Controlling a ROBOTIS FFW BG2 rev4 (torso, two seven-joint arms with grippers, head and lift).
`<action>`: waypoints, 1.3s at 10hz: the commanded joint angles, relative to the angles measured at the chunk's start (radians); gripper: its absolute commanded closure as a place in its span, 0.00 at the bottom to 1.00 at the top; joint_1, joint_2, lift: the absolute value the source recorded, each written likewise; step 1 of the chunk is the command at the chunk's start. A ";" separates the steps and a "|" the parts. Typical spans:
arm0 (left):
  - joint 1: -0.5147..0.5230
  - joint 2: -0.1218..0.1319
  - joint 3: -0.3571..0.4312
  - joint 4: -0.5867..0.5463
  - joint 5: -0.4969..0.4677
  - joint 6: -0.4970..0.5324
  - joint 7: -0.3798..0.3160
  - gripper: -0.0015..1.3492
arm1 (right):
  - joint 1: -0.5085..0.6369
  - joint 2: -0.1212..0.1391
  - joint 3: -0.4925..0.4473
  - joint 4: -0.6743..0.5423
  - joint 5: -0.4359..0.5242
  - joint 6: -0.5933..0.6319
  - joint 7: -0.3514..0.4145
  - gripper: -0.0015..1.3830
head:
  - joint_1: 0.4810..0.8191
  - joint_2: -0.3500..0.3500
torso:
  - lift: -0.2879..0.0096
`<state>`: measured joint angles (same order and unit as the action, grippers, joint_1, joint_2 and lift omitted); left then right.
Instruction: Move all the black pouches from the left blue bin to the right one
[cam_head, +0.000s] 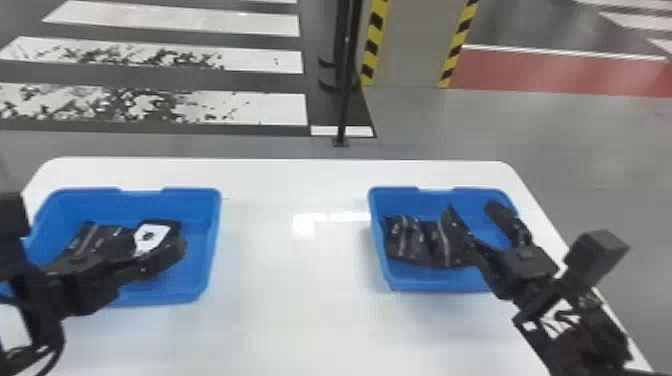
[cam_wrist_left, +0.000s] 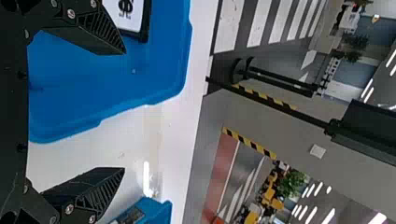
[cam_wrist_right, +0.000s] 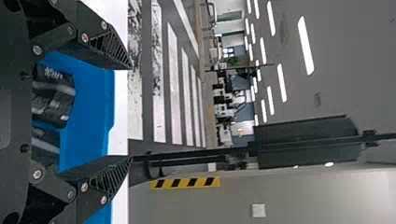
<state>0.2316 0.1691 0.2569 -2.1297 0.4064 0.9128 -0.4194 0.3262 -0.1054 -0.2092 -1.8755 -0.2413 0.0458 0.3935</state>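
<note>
Desk (cam_head: 295, 325): white, smooth, rounded at the far corners, with bright reflections between the bins. Beyond, from left to right: dark floor with broad white stripes (cam_head: 175, 25), paint flaking in ragged patches; slim black post (cam_head: 345, 100) on a small square foot; upright grey surface (cam_head: 410, 40) edged in yellow-and-black diagonal bands; red floor area (cam_head: 540, 70) in front of a thin white line; plain grey floor at right.

On the desk, at left: left blue bin (cam_head: 212, 240), moulded plastic, round-cornered, with soft dark pouches (cam_head: 95, 235), pale-lined and rumpled, and a white panel (cam_head: 150, 237) with black edging and a dark emblem. Over this bin: left hand (cam_head: 157, 247), black, ribbed tapering fingers spread wide. At right: right blue bin (cam_head: 415, 284), of similar form, with black pouches (cam_head: 402, 240) side by side, creased, crossed by pale bands. Over its right part: right hand (cam_head: 470, 207), fingers likewise wide apart.
</note>
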 joint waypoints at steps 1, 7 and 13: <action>-0.023 -0.006 0.054 0.001 -0.071 0.059 0.021 0.12 | 0.123 0.023 0.070 -0.124 0.008 -0.117 -0.012 0.14 | 0.63 0.41 | 0.50; -0.197 0.007 0.068 0.170 -0.283 0.150 0.047 0.12 | 0.319 0.062 0.157 -0.239 0.008 -0.210 -0.033 0.14 | 0.63 0.78 | 0.50; -0.364 0.030 -0.085 0.396 -0.319 0.241 0.047 0.13 | 0.317 0.059 0.179 -0.229 -0.026 -0.159 -0.027 0.14 | 0.63 0.74 | 0.50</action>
<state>-0.1231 0.1987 0.1834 -1.7485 0.1001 1.1394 -0.3731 0.6441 -0.0454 -0.0312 -2.1055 -0.2621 -0.1177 0.3658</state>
